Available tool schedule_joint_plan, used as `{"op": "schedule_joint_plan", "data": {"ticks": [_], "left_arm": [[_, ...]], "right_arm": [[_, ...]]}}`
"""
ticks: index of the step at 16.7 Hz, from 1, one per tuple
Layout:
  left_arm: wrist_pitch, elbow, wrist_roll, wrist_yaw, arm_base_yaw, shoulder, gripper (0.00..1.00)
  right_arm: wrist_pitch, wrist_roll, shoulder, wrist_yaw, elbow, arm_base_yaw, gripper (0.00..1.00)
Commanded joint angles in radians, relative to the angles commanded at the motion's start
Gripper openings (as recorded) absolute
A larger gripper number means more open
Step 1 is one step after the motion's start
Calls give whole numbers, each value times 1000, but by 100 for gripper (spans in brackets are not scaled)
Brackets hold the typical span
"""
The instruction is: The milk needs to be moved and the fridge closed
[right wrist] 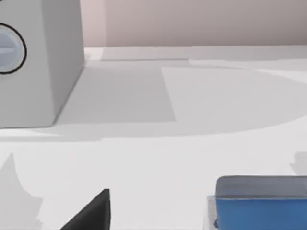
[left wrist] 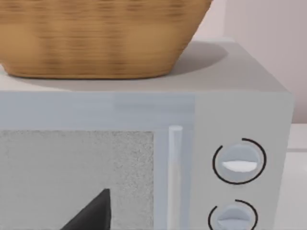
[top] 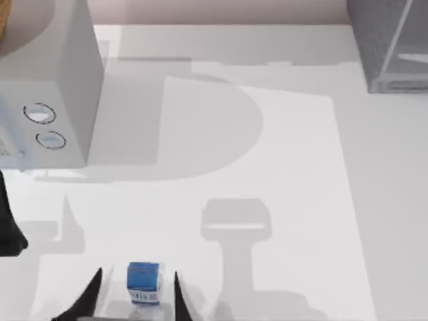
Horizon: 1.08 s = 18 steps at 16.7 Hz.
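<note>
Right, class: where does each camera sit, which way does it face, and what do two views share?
Top view: above the table, looking down; right gripper, jaws open, flanks the milk; left arm at left edge.
Left wrist view: on the left wrist, facing the dial box front, basket on top; part of the left gripper shows.
Right wrist view: on the right wrist, low, facing the back wall; one dark finger shows.
Shared: top and right wrist views both show milk and dial box.

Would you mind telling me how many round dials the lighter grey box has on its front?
2. On the lighter grey box at the table's left, the upper dial sits directly above the lower dial, beside the door handle.
</note>
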Motion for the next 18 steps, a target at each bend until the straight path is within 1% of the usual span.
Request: {"op": "schedule_joint_plan", "data": {"ticks": [5, 8, 11, 15, 18], "left_arm": [[0, 0, 0, 0, 0, 0, 100], [0, 0, 0, 0, 0, 0, 100], [0, 0, 0, 0, 0, 0, 100], [0, 0, 0, 0, 0, 0, 100], [0, 0, 0, 0, 0, 0, 100]], "right_arm": [[-174, 146, -39, -23, -11, -22, 100], [-249, 208, -56, -29, -16, -27, 100], [-282, 236, -64, -30, -18, -28, 100], [-283, 236, -64, -30, -18, -28, 100], [-283, 236, -64, -30, -18, -28, 77]]}}
